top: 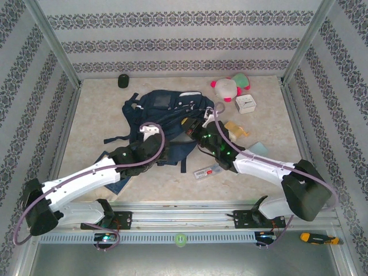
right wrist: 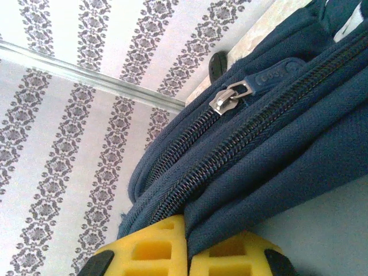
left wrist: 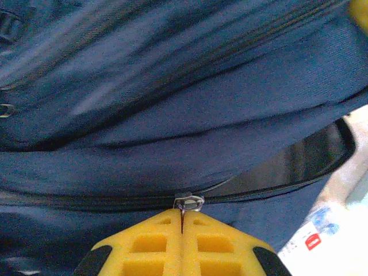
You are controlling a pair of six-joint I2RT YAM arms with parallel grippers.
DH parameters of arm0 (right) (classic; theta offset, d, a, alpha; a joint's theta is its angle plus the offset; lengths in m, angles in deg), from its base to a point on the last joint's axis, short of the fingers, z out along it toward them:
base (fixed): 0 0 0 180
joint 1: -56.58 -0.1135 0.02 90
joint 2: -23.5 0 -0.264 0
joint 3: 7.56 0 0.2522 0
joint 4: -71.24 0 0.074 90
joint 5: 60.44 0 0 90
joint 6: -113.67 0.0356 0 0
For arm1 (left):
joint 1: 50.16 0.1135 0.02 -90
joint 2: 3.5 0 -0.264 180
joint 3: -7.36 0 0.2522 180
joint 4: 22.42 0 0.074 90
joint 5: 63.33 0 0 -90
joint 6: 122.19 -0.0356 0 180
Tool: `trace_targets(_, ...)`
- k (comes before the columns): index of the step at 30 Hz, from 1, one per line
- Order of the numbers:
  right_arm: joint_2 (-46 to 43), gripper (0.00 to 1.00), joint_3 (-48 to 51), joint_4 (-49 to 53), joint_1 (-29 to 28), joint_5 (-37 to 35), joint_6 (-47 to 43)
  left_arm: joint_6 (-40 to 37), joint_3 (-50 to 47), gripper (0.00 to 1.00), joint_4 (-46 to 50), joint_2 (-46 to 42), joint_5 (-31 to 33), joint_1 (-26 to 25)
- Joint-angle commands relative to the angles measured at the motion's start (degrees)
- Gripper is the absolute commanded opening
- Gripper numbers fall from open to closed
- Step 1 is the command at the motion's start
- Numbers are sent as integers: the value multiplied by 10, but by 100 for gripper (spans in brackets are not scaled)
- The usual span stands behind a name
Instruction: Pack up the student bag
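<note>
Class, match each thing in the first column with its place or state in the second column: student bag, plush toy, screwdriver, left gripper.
Column 1:
1. student bag
2. plush toy
3. screwdriver
4. left gripper

Column 2:
A. far side of the table, right of centre, beside a white box
B. shut on a zipper pull
C. middle of the table
D. near right corner, off the table top

Pairs: 1-C, 2-A, 3-D, 4-B
</note>
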Motion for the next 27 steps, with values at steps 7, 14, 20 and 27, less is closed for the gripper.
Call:
trace_targets(7, -40, 0, 8, -14, 108, 201, 0, -166, -88, 0, -12, -100, -106, 124)
trace_targets(14, -67, 52, 37, -5, 156, 285, -46, -264, -127, 0, -124, -88, -259, 182)
trace_targets(20, -163, 63, 76, 104, 183, 340, -235, -285, -138, 0, -164, -41, -312, 189)
trace_targets(27, -230, 68, 29, 341, 69, 172, -722, -283, -189, 0, -243, -36, -386, 192)
